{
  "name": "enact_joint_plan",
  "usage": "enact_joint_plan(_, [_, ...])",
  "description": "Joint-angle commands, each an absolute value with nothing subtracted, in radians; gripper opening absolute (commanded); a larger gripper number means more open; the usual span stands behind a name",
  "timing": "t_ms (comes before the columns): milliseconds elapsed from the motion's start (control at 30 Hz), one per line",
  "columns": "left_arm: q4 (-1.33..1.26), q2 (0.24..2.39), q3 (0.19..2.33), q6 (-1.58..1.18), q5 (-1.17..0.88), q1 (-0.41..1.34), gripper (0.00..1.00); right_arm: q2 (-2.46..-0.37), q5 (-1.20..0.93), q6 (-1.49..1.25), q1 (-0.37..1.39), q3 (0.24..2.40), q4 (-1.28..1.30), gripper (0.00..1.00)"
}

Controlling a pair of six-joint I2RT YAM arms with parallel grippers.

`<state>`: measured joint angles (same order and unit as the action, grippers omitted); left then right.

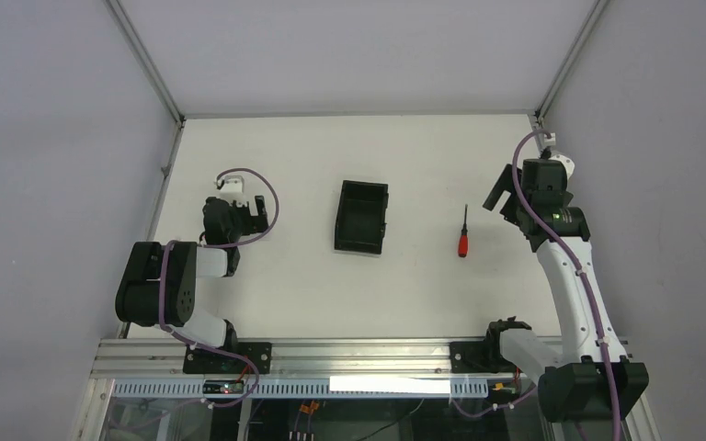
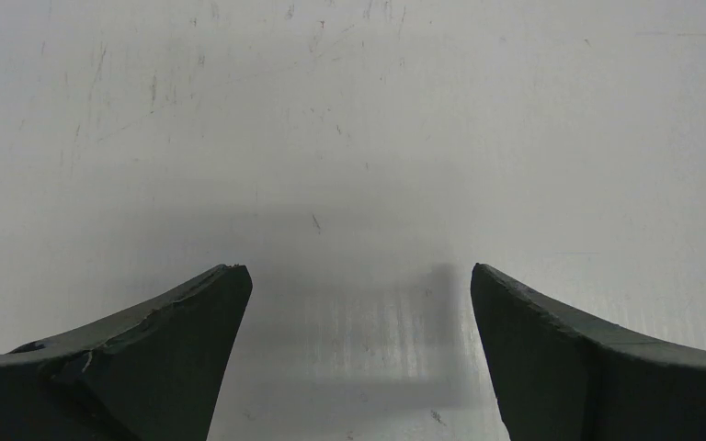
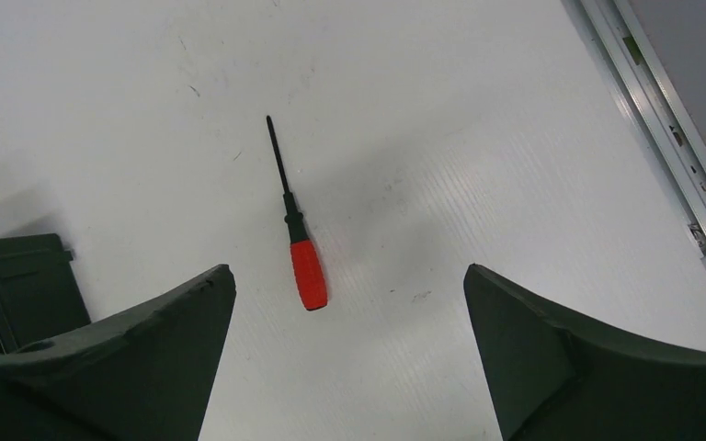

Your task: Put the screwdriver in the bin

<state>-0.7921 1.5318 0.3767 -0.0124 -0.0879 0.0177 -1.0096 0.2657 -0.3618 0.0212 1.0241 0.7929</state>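
Note:
The screwdriver (image 1: 463,235), red handle and thin black shaft, lies flat on the white table right of centre; in the right wrist view the screwdriver (image 3: 307,274) lies ahead of the jaws, handle nearest. The black open-top bin (image 1: 362,216) stands at the table's middle, empty; its corner shows at the left edge of the right wrist view (image 3: 18,276). My right gripper (image 1: 504,191) is open and empty, raised to the right of the screwdriver. My left gripper (image 1: 257,208) is open and empty over bare table at the left, far from both.
The white table (image 1: 313,285) is walled by grey panels at the back and sides. An aluminium rail (image 3: 671,138) runs along the table's right edge. The arm bases (image 1: 230,354) stand at the near edge.

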Motion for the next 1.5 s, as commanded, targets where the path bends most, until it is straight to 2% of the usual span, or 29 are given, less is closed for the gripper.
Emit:
enact_joint_plan(0, [-0.826,1.508,0.371,-0.022,-0.102,0.008,0.99,-1.007,0.309,-0.35,0.018,1.071,0.824,0.99])
enact_joint_plan(233, [-0.826,1.508,0.371,-0.021,-0.101,0.008,0.99,-0.988,0.208,-0.333,0.017,1.091,0.82,0.99])
enact_joint_plan(333, [-0.826,1.508,0.371,-0.021,-0.101,0.008,0.99,-1.057,0.142,-0.317,0.038,1.107,0.847,0.99])
enact_joint_plan(500, [-0.826,1.507,0.371,-0.022,-0.101,0.008,0.99,-1.173,0.201,-0.313,0.149,1.07,0.814,0.99])
enact_joint_plan(667, [-0.826,1.508,0.371,-0.022,-0.101,0.008,0.99,-1.326,0.202,-0.301,0.167,1.022,0.721,0.97])
enact_joint_plan(800, [-0.826,1.508,0.371,-0.021,-0.1,0.008,0.99,-1.487,0.154,-0.293,0.169,1.011,0.639,0.87])
enact_joint_plan(933, [-0.827,1.508,0.371,-0.021,-0.101,0.008,0.99,-1.632,0.14,-0.301,0.17,1.029,0.626,0.69])
enact_joint_plan(967, [-0.827,1.507,0.371,-0.021,-0.1,0.008,0.99,-1.655,0.142,-0.308,0.169,1.028,0.624,0.62])
enact_joint_plan(1100, [-0.826,1.508,0.371,-0.021,-0.102,0.008,0.99,-1.676,0.156,-0.326,0.17,1.01,0.611,0.22])
enact_joint_plan(1167, [-0.826,1.507,0.371,-0.022,-0.101,0.008,0.99,-1.641,0.166,-0.322,0.17,1.017,0.624,0.09])
enact_joint_plan(1267, [-0.826,1.508,0.371,-0.021,-0.101,0.008,0.99,-1.557,0.178,-0.306,0.172,1.059,0.671,0.03])
enact_joint_plan(1467, [-0.825,1.508,0.371,-0.021,-0.102,0.008,0.99,-1.366,0.102,-0.27,0.225,1.195,0.765,0.02])
